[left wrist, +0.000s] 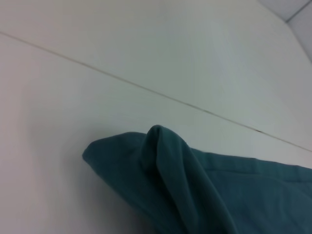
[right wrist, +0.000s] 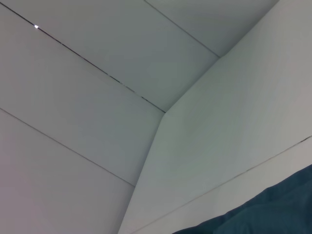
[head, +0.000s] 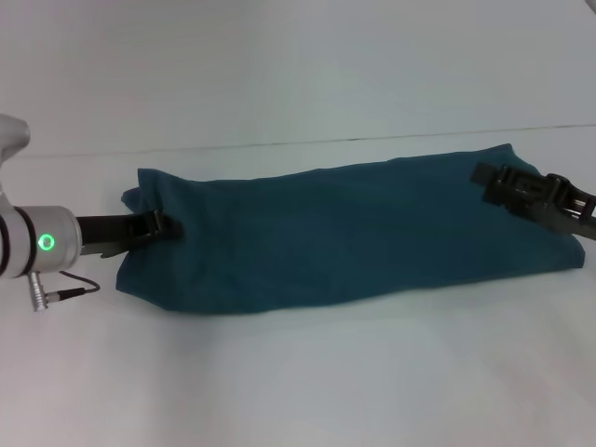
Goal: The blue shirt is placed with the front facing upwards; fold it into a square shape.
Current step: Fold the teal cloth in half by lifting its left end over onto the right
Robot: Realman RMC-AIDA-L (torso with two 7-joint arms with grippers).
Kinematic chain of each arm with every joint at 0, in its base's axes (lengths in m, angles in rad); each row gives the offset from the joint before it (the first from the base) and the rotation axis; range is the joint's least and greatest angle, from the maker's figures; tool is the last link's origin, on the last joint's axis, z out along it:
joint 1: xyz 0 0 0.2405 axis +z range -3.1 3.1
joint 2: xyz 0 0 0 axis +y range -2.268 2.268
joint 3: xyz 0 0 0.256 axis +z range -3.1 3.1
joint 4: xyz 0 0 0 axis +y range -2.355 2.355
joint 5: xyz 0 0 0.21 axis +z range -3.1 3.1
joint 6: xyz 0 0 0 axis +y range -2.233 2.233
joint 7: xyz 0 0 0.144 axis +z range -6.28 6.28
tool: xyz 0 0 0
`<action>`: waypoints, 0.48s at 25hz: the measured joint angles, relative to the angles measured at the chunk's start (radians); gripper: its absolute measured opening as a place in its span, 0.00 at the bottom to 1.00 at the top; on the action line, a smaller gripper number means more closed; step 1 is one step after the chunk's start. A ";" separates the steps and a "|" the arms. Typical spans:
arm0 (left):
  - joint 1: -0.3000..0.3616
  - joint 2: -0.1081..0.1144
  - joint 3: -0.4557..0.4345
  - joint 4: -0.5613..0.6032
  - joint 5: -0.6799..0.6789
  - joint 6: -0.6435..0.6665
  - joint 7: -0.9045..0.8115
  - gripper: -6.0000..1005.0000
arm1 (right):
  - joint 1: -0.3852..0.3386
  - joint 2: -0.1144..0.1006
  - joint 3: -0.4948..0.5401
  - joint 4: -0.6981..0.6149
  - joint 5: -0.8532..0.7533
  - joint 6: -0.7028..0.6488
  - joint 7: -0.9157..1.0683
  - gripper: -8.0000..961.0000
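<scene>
- Now we see the shirt (head: 345,233) folded into a long band across the middle of the frame, on the white bench (head: 298,382).
- Our left claw (head: 166,226) pinches its left edge.
- Our right claw (head: 494,177) sits at its upper-right corner; we cannot tell its grip.

The shirt (head: 345,233) lies folded into a long band across the worktop (head: 298,372), running from the robot's left to its right, with its right end farther from the robot than its left end. The left end effector (head: 158,226) sits at the shirt's left end, touching the cloth edge, its arm reaching in from the left. The right end effector (head: 507,183) hovers above the shirt's far right corner, its arm coming in from the right, and a wall (head: 298,65) rises behind the worktop.
</scene>
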 joint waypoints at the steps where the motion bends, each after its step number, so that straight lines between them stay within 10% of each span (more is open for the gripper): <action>1: 0.008 0.000 -0.001 0.017 -0.003 0.016 0.002 0.14 | -0.001 0.001 0.001 0.000 0.000 0.000 0.002 0.73; 12: 0.099 0.036 -0.085 0.107 0.028 0.084 -0.028 0.09 | -0.001 0.001 0.007 0.000 0.000 -0.001 0.006 0.73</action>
